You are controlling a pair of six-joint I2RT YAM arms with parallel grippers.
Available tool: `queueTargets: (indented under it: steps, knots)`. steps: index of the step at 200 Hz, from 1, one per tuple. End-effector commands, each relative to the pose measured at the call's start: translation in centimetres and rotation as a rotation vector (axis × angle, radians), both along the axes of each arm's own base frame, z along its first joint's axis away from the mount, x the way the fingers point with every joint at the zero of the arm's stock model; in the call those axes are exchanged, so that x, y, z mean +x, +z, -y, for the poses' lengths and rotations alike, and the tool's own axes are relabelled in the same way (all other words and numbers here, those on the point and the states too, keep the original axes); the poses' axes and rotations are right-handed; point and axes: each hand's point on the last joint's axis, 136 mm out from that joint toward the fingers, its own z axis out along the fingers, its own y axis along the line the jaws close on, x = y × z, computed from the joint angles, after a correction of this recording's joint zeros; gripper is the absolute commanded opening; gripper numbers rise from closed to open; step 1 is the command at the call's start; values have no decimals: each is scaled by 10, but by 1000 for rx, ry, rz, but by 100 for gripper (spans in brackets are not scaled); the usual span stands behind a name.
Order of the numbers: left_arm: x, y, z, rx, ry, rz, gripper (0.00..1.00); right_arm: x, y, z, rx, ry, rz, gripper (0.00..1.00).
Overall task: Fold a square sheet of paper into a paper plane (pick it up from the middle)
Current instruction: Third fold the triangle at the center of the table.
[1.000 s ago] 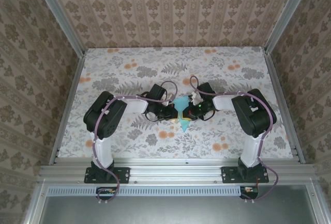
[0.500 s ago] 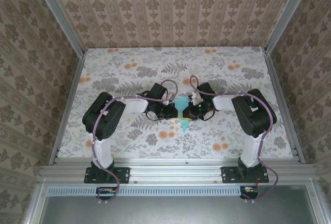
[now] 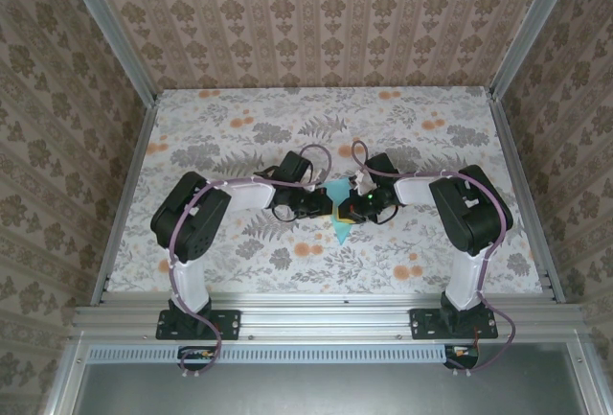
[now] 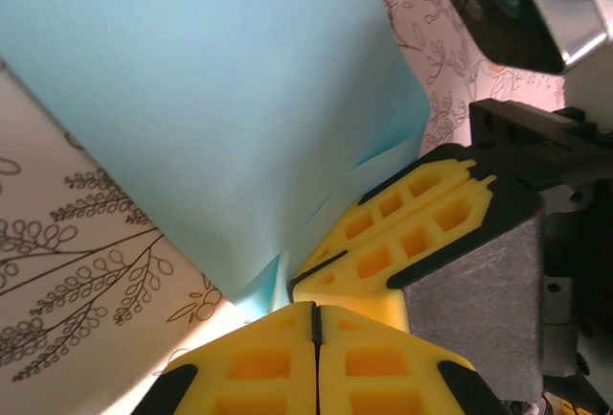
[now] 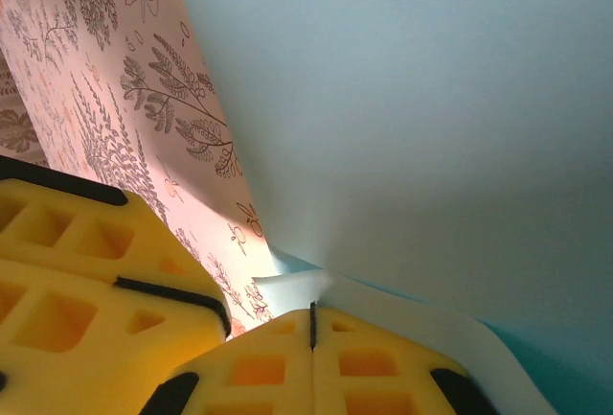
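seen from above, two robot arms reach inward across a floral table [image 3: 239,137] and meet near its middle, just on the near side of centre. between them lies the paper plane [image 3: 340,230], a slim light turquoise dart whose point faces the near edge, where the arm bases are bolted. a sliver of yellow-orange shows at its middle. the left gripper [image 3: 324,206] comes at it from the left and the right gripper [image 3: 351,208] from the right, and the two almost touch over the paper's middle. in the left wrist view, that gripper's yellow fingers [image 4: 259,362] are pressed flat together, with a broad turquoise flap rising above them and narrowing down to a corner just left of the seam between them. the other gripper's yellow fingers sit just beside them, also pressed together with the paper's edge in the seam. in the right wrist view, its own yellow fingers [image 5: 383,367] are likewise together, nipping a pale folded edge of the paper. the turquoise surface spreads above it, and floral tabletop shows to the left.
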Motion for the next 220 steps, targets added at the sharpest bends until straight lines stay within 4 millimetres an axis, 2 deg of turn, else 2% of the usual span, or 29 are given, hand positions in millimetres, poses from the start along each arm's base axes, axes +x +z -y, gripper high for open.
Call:
queueTargets:
  steps: [1,42,120,182,220]
  knots:
    - [4,-1,8,-13,-6,-10,7,-19,-18,12,-79,-6,-62,0]
    - [-2,-16,3,23,-17,-41,7,-19,-15,12,-78,-5,-58,0]
    - [-13,-27,6,63,-83,-48,7,-18,-14,12,-77,-8,-54,0]
    - [-21,-62,-19,226,-115,-54,6,-14,-7,10,-66,-11,-38,0]
    - [-23,-84,-39,360,-136,-49,6,-10,9,8,-40,-21,-6,0]
